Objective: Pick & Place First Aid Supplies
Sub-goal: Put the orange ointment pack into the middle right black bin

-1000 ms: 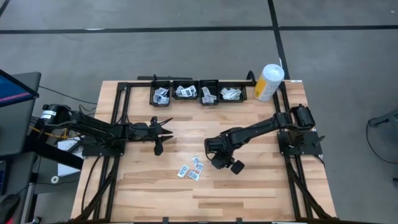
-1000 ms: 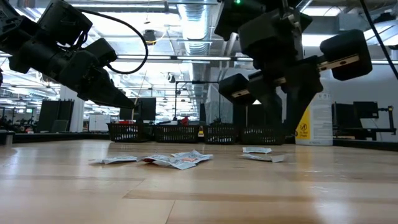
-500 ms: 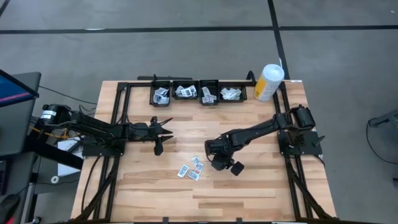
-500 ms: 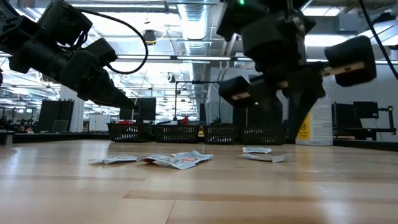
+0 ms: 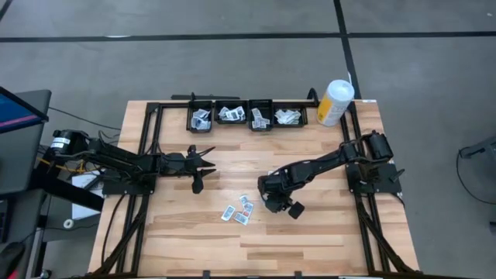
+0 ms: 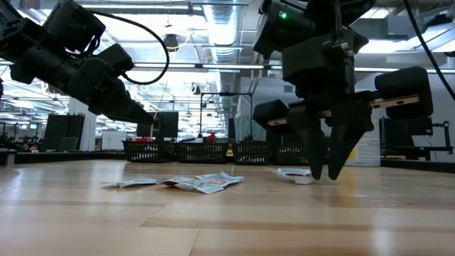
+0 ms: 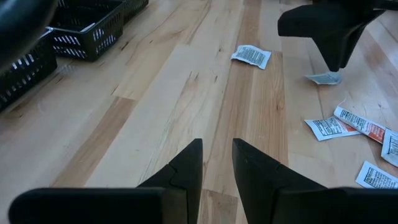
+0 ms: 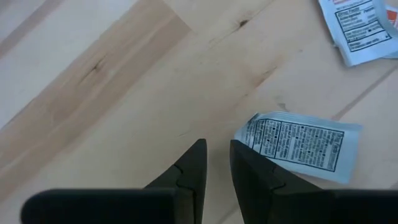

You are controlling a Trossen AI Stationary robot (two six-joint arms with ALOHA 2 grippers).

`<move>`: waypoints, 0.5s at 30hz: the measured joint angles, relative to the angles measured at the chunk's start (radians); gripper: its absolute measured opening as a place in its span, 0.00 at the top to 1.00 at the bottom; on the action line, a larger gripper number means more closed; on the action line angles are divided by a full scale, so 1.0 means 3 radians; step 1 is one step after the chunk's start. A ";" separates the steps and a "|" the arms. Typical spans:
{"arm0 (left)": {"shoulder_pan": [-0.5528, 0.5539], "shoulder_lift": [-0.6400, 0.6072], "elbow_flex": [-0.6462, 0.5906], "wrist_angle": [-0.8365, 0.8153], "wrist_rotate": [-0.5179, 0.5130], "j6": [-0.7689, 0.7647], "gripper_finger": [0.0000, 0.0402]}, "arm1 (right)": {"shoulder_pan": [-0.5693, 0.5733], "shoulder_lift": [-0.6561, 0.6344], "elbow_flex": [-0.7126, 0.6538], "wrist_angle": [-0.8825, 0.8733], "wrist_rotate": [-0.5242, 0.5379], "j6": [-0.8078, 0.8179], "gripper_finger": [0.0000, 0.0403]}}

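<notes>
Here I hold the right gripper (image 6: 321, 173), fingers slightly apart, tip-down just beside a loose packet (image 8: 298, 145) mid-table to pinch it, the left gripper (image 5: 203, 161) idle, narrowly parted, towards the table's left edge

Light wood plank tabletop (image 5: 310, 232) with loose packets (image 5: 237, 211) scattered mid-board, four black bins (image 5: 246, 116) along the far edge, and a white-and-yellow canister (image 5: 335, 101) beside them.

Four bins (image 5: 246, 116) are sitting in a row at the table's (image 5: 325, 232) back edge, with packets (image 5: 239, 211) lying in the middle.
</notes>
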 joint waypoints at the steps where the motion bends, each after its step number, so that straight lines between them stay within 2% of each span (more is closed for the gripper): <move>1: 0.0000 0.0000 0.0000 0.0000 0.0000 -0.0001 0.78 | 0.0000 0.0000 0.0000 0.0003 0.0000 0.0000 0.84; 15: -0.0001 0.0000 -0.0001 0.0000 0.0000 0.0000 0.78 | 0.0010 0.0001 0.0063 0.0002 0.0007 0.0000 0.84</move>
